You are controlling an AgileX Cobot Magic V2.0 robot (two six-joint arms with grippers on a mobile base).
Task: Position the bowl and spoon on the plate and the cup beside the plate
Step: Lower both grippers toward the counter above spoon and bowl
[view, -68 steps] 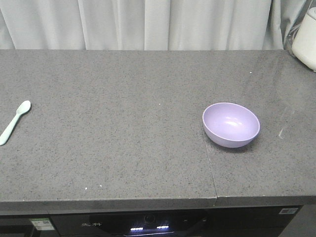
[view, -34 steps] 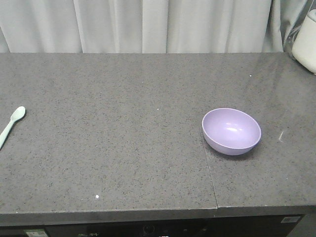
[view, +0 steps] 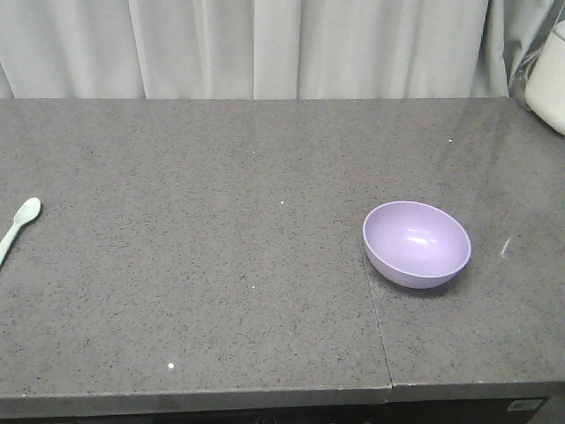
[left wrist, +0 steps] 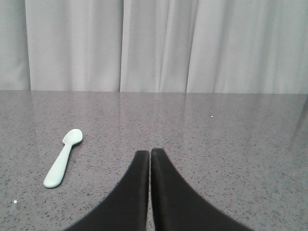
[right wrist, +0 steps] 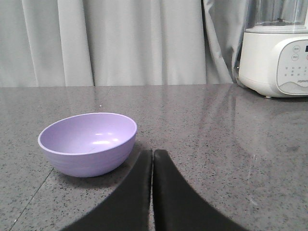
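The light is soft and even. The round pale purple plastic bowl [view: 416,243] shows small shiny spots and a faint shadow underneath.

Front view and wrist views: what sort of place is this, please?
Probably a home-style kitchen: a long speckled grey countertop, a white appliance with a button panel standing at its end, and a bowl and spoon lying on it.

From the front, looks steeply down from high over the near edge, across the desk [view: 221,291] toward the curtain [view: 265,44]. From the wrists, sits low, nearly level, facing that curtain. Shared with the front: spoon [view: 16,231] at left wrist, bowl [view: 416,245], seen close, at right.
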